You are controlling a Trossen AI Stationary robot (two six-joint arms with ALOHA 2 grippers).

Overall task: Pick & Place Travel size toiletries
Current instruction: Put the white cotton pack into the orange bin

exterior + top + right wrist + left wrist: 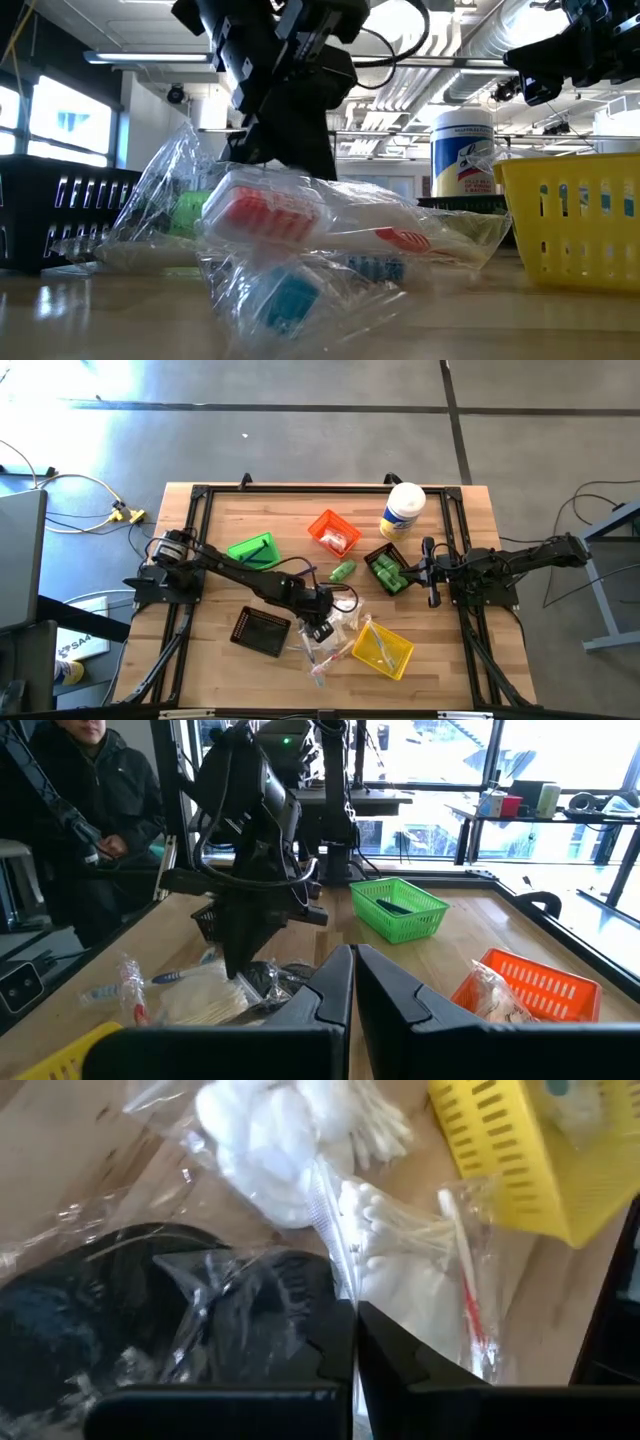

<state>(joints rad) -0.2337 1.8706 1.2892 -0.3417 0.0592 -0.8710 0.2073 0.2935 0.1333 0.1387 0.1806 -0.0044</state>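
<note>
I have the left gripper (322, 628) down low in the centre of the high view, over the heap of clear-wrapped toiletries (330, 645) that lies between the black bin (260, 631) and the yellow bin (384, 649). In the left wrist view its two fingers (330, 1342) meet edge to edge with a fold of clear film (250, 1295) running between them, so I read it as closed on the wrapping of the cotton swabs, not on the swabs themselves.

The right gripper (431, 572) waits at the right of the high view, beside the dark bin of green bottles (386, 572); its fingers are pressed together on nothing.

Across the table at low level I see the pile as crinkled bags: a toothbrush with a red-and-white head (268, 213), a blue piece (290, 298) beneath it, cotton swabs (395, 1225) and cotton balls (262, 1142) in their own sleeves.

I judge all of this very light, soft and slippery. The film will slide and stretch, and bags may drag their neighbours along. A better hold would be across the stiff handle of the brush or a bunched corner of a bag, pinched firmly.
</note>
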